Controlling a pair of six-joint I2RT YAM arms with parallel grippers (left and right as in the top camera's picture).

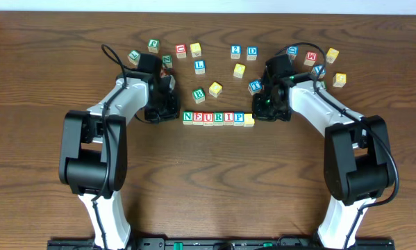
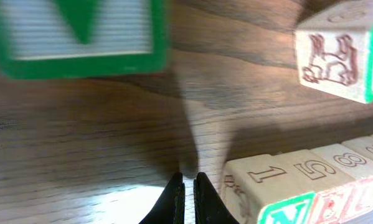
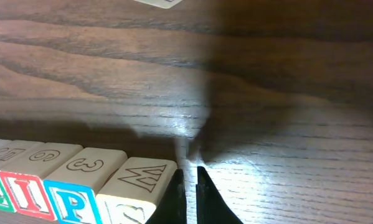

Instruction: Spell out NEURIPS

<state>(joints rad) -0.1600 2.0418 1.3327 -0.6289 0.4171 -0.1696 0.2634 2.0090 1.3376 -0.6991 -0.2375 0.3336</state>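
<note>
Between the two claws, the row of letter cubes (image 1: 217,118) is sitting on the table (image 1: 41,62), reading NEURIPS. Its N end is lying just beside the left claw (image 2: 189,190) and its yellow end just beside the right claw (image 3: 190,183). Both claws are resting pressed together, pinching nothing.

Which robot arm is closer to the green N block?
Left. The left fingers sit right beside the green N block, at the row's start. The right fingers are at the row's far end, by the yellow block.

Blurred green-bordered cube (image 2: 74,37) cropped at top; N cube (image 3: 129,211) cropped below.
</note>
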